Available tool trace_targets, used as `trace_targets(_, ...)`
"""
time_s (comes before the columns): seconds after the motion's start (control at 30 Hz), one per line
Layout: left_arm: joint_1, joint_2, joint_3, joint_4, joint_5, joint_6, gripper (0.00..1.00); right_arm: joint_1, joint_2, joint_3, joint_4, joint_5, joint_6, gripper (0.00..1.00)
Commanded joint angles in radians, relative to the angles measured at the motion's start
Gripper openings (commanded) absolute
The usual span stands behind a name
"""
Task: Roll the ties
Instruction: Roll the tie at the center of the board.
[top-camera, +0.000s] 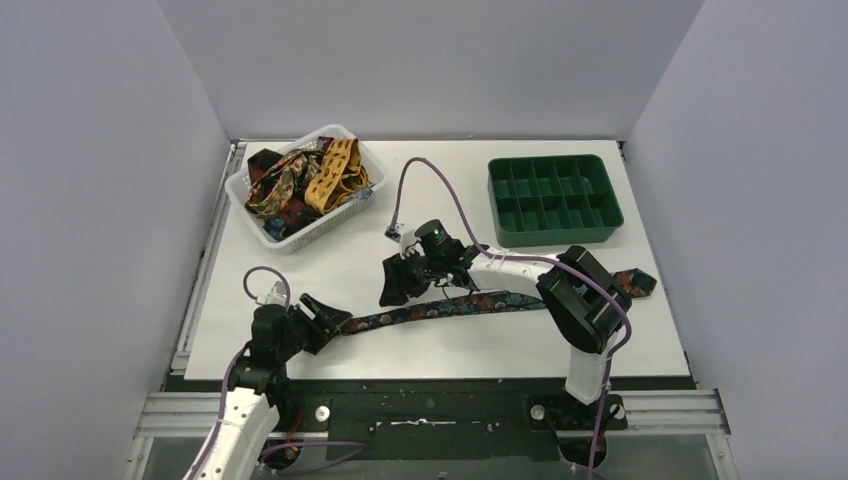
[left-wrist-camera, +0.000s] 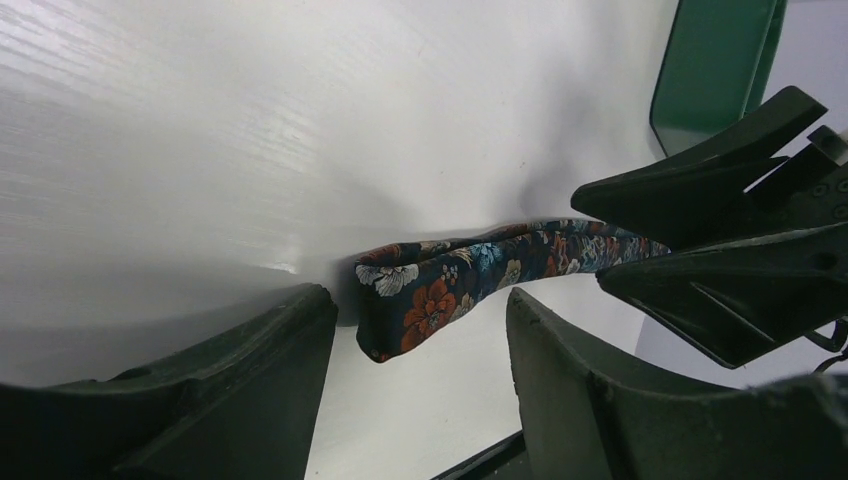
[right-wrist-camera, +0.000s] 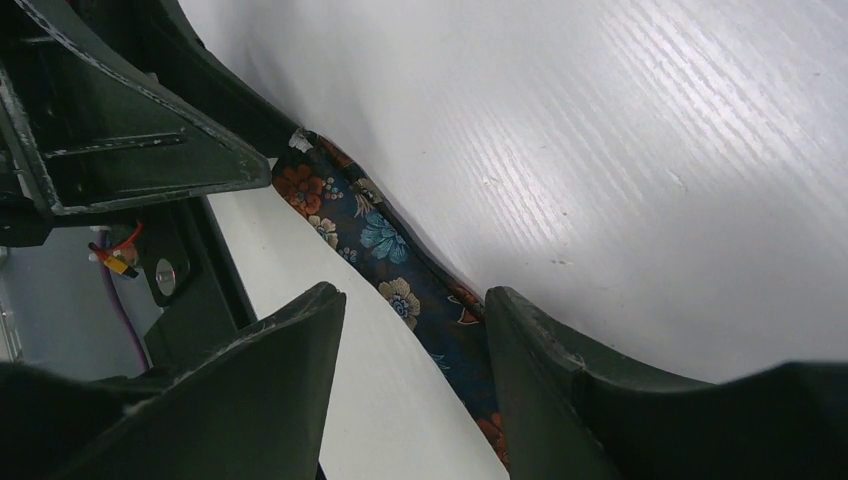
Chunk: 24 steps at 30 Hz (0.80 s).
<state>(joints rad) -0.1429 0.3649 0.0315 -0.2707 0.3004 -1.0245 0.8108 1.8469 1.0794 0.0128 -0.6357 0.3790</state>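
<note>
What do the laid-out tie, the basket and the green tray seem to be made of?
The tie looks like woven fabric with a floral print and a slight sheen; it bends and creases softly. The basket is probably white plastic, with latticed walls. The green tray is likely moulded plastic: smooth, evenly coloured, with rigid dividers.

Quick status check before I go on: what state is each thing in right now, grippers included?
Floral tie: unrolled, stretched out full length.
Left gripper: open, fingers either side of the tie's end, not clamped.
Right gripper: open, fingers hovering near the tie partway along.
Basket: holds a tangle of unrolled ties.
Green tray: compartments empty.
</note>
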Motion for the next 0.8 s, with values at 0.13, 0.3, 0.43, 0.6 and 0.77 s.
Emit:
trace_targets(0.13, -0.007, 0.184, -0.014, 0.054, 0.027, 0.069, 0.56, -0.006, 0.019, 0.066, -0.001, -0.008, -0.026, 0.52)
trace_targets(0.3, -0.03, 0.186, -0.018, 0.056, 0.029, 0.071, 0.51, -0.002, 0.04, 0.083, 0.008, -0.04, -0.031, 0.48)
trace_targets(0.43, -0.046, 0.136, -0.015, 0.016, -0.003, 0.066, 0.47, 0.037, 0.059, 0.09, 0.006, -0.026, -0.086, 0.48)
trace_targets(0.6, -0.047, 0.126, -0.012, 0.028, -0.026, 0.071, 0.35, 0.086, 0.069, 0.087, 0.009, 0.01, -0.163, 0.5)
trace_targets(0.77, -0.048, 0.225, 0.014, 0.108, -0.03, 0.104, 0.22, 0.087, 0.075, 0.096, 0.004, 0.015, -0.177, 0.52)
